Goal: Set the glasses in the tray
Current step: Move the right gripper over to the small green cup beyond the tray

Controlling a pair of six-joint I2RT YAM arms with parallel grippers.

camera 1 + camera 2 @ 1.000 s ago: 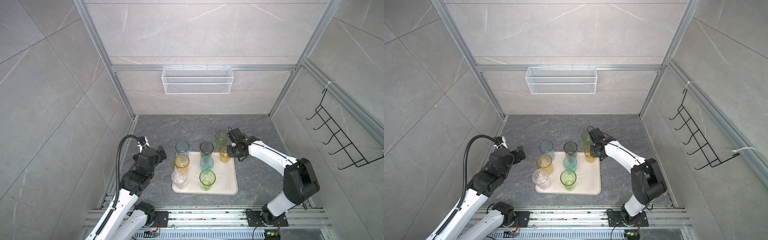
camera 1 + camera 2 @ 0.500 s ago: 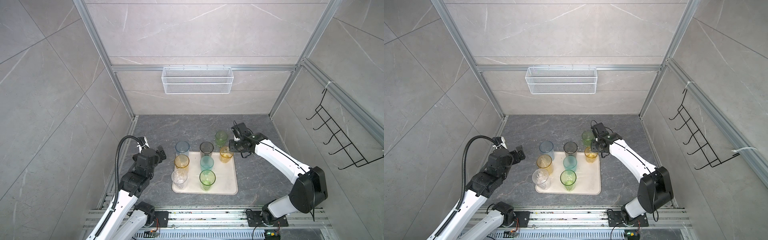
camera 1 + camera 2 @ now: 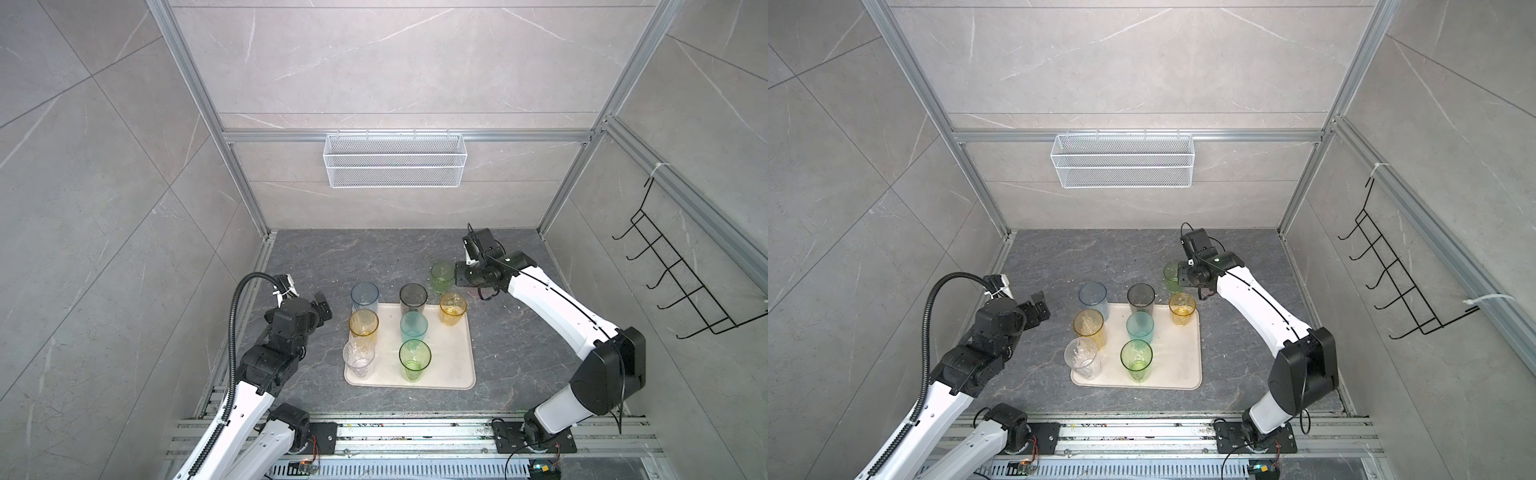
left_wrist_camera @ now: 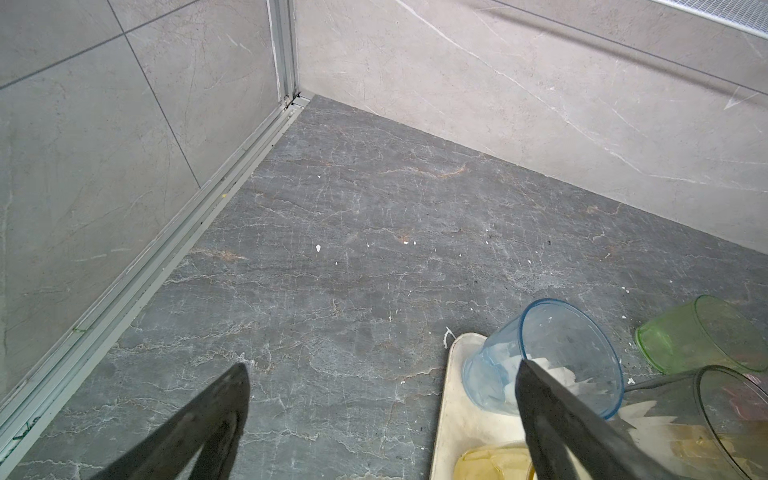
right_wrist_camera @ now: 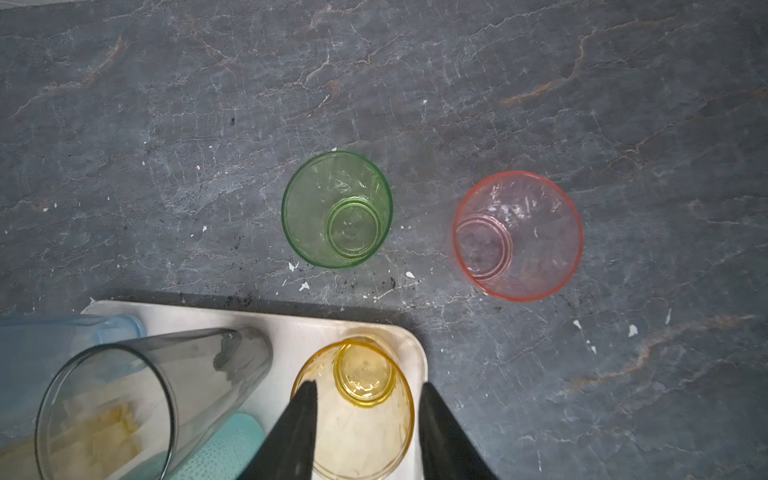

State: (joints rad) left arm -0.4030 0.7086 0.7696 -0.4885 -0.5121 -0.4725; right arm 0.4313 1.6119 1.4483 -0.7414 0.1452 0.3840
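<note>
Tray: We see the tray (image 3: 455,361) lying flat on the near middle of the worktop (image 3: 332,257). It sits between the two arms, so we think both can reach it.

Glasses in the tray: Seven stand in it, mouths up.
- Left row, far to near: the tall blue glass (image 3: 365,296), the tall amber glass (image 3: 363,325), the clear glass (image 3: 358,358).
- Middle row, far to near: the grey glass (image 3: 413,298), the teal glass (image 3: 414,327), the tall green glass (image 3: 414,360).
- Far right corner: the short amber glass (image 3: 453,308), alone.

Why rows: We think they stand close in rows so that room is kept on the right side for more.

Glasses left out: The short green glass (image 3: 441,276) and the pink glass (image 5: 517,235) stand on the worktop just past the tray's far right corner. They are near each other but not touching. In both top views the right arm hides most of the pink one.

Right gripper: The right gripper (image 3: 458,277) hangs up high by the short green glass. Its jaws are partly open and hold nothing. Its wrist view looks down past them at the short amber glass, which stands free on the tray.

Left gripper: The left gripper (image 3: 322,307) sits left of the tray, near the tall blue glass. Its jaws are wide open and empty, so we think it is just waiting.

Next: We think the green or pink one goes in next, since the right arm is right above them.

Watch out: The glasses stand close, so a jaw could bump one.
</note>
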